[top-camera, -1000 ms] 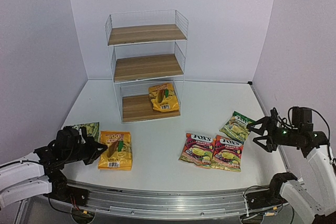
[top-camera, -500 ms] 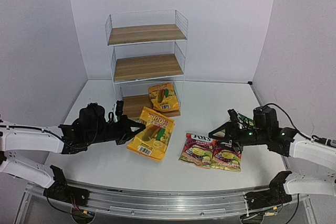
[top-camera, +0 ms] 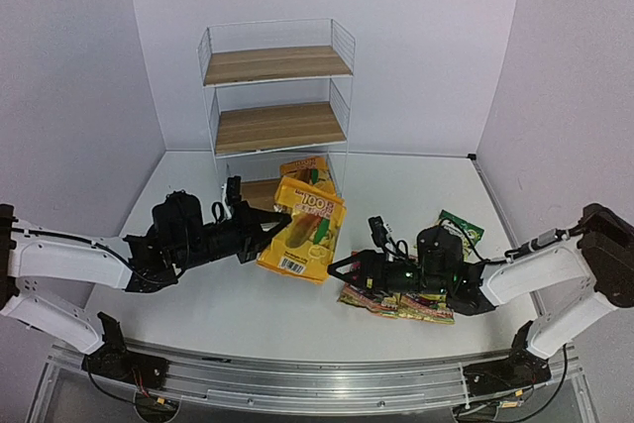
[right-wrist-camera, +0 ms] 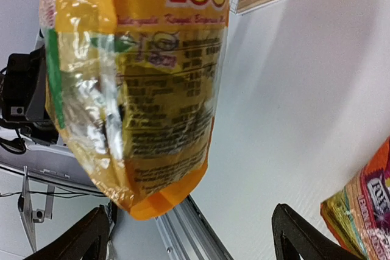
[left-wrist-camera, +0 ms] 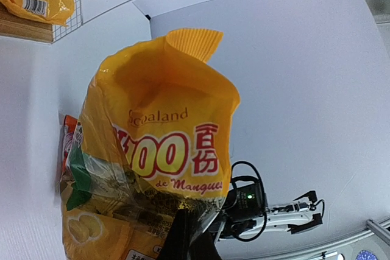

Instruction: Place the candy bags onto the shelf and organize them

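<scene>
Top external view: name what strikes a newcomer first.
A yellow-orange candy bag hangs in mid-air before the wire shelf, pinched by the left gripper. The right gripper hovers open just below it, beside two red FOX'S bags. A second yellow-orange bag lies on the shelf's bottom board.

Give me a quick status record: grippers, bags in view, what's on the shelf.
left gripper: shut on a yellow bag, held above the table in front of the shelf
right gripper: open, empty, low beside the red bags
shelf: second yellow bag on bottom tier; upper two tiers bare
table: two red bags, one green bag visible
</scene>
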`<action>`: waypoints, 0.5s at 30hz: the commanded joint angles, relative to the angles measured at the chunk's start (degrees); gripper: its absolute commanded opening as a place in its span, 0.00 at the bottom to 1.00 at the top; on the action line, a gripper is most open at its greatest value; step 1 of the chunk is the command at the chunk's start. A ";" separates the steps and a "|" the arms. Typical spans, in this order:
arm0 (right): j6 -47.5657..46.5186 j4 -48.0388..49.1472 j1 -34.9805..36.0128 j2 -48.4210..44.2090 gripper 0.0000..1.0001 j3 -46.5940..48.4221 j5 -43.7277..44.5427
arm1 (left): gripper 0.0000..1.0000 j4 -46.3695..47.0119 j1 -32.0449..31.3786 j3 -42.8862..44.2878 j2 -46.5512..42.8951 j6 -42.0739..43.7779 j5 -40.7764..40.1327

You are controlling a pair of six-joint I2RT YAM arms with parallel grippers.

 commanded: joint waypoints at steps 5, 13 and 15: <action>1.56 21.54 1.91 6.00 0.91 5.41 2.06 | 0.00 14.65 -1.29 2.88 -1.16 -3.85 -1.59; 2.45 24.41 1.90 8.44 0.92 8.92 -1.04 | 0.00 18.06 -2.42 3.32 -0.78 -5.23 -0.72; 1.89 24.51 1.88 7.96 0.92 9.00 -1.31 | 0.00 18.65 -2.53 3.21 -0.93 -5.43 -0.80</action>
